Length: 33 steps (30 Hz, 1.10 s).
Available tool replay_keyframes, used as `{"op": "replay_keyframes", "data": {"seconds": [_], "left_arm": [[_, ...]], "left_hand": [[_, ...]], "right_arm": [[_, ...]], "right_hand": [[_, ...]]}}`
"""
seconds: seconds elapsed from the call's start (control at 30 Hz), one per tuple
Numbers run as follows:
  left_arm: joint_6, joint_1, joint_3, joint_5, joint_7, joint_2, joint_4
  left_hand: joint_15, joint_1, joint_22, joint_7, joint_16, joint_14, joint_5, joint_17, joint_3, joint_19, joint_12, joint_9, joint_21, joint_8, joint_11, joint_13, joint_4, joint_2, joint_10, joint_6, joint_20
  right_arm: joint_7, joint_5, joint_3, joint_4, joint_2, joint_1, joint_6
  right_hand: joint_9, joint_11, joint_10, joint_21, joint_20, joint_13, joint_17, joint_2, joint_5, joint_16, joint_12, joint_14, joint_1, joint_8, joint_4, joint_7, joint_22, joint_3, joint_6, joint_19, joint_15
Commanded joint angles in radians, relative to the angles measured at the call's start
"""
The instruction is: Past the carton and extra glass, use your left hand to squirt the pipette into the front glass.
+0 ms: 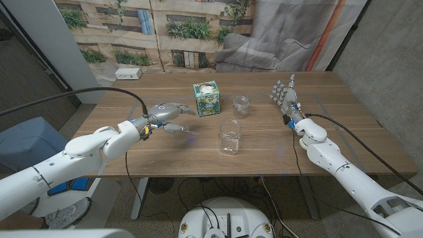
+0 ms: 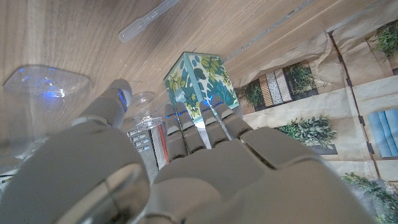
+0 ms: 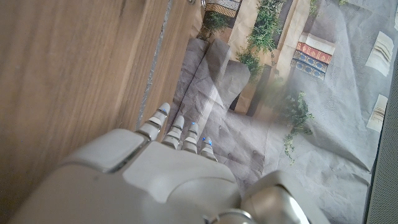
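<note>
1. The front glass stands nearest the table's front edge, at its middle.
2. The pipette lies on the table just beyond the left hand, which is empty with fingers loosely spread.
3. The right hand stands open, well apart.

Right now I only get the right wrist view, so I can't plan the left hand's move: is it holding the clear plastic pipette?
Observer: No. The left hand holds nothing; the clear plastic pipette lies on the wooden table.
Operator: Where's the target?
Observer: The clear front glass stands upright, nearer the robot than the leaf-patterned carton and the small glass jar.
Operator: And the other hand?
Observer: The right hand stands upright over the table's right side, fingers apart, holding nothing.
</note>
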Motion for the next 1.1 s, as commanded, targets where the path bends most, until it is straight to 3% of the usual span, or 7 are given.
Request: {"op": "replay_keyframes", "data": {"seconds": [0.03, 0.2, 0.7, 0.83, 1.1], "left_arm": [[0.044, -0.043, 0.042, 0.061, -0.088, 0.005, -0.054], [0.085, -0.055, 0.057, 0.099, -0.130, -0.003, -0.076], [0.190, -0.091, 0.103, 0.201, -0.241, -0.037, -0.106], [0.217, -0.119, 0.128, 0.216, -0.317, -0.053, -0.106], [0.250, -0.150, 0.161, 0.245, -0.384, -0.073, -0.095]], "left_hand": [[-0.064, 0.020, 0.001, -0.002, 0.005, 0.006, 0.005, 0.003, -0.008, -0.001, -0.002, 0.005, 0.002, -0.005, -0.004, 0.003, 0.003, -0.006, 0.006, 0.007, 0.009], [-0.064, 0.043, 0.001, -0.013, 0.001, -0.001, 0.003, 0.004, -0.015, -0.001, -0.004, 0.004, 0.001, -0.008, -0.012, 0.003, 0.003, -0.022, 0.012, 0.007, 0.017], [-0.050, 0.092, 0.003, 0.002, -0.003, -0.019, 0.003, 0.005, -0.024, -0.006, -0.010, 0.004, 0.000, -0.016, 0.001, 0.003, 0.007, -0.030, 0.014, 0.000, 0.035], [-0.043, 0.109, 0.004, 0.010, -0.003, -0.023, 0.004, 0.005, -0.025, -0.009, -0.013, 0.005, -0.001, -0.020, 0.011, 0.003, 0.009, -0.025, 0.009, -0.004, 0.034], [-0.028, 0.138, 0.006, 0.016, -0.002, -0.034, 0.005, 0.006, -0.034, -0.047, -0.009, 0.006, -0.007, -0.029, 0.017, 0.003, 0.015, -0.014, 0.019, -0.015, 0.065]], "right_arm": [[0.000, 0.000, 0.000, 0.001, 0.001, 0.000, 0.000], [0.000, 0.000, 0.000, 0.001, 0.001, 0.001, 0.000], [0.000, 0.000, 0.000, -0.001, 0.000, 0.000, -0.001], [-0.001, 0.000, 0.000, -0.001, 0.000, 0.000, -0.001], [-0.001, 0.000, 0.000, -0.001, 0.000, 0.000, -0.001]], "right_hand": [[0.002, -0.001, -0.002, 0.005, 0.001, 0.005, 0.004, 0.059, 0.005, 0.006, 0.004, -0.009, 0.000, 0.007, -0.001, -0.009, 0.005, -0.007, 0.001, 0.005, -0.083], [0.002, -0.003, -0.003, 0.005, 0.001, 0.006, 0.004, 0.058, 0.005, 0.006, 0.003, -0.008, 0.000, 0.007, -0.001, -0.010, 0.005, -0.008, 0.002, 0.006, -0.083], [0.002, -0.005, -0.005, 0.005, 0.001, 0.005, 0.004, 0.058, 0.005, 0.006, 0.002, -0.008, 0.000, 0.007, -0.001, -0.009, 0.005, -0.008, 0.001, 0.006, -0.083], [0.002, -0.004, -0.004, 0.005, 0.000, 0.005, 0.004, 0.058, 0.005, 0.006, 0.003, -0.008, 0.000, 0.007, -0.001, -0.009, 0.005, -0.008, 0.002, 0.006, -0.083], [0.002, -0.002, -0.003, 0.005, 0.001, 0.005, 0.004, 0.059, 0.005, 0.006, 0.003, -0.008, 0.000, 0.007, -0.001, -0.010, 0.005, -0.007, 0.001, 0.006, -0.083]]}}
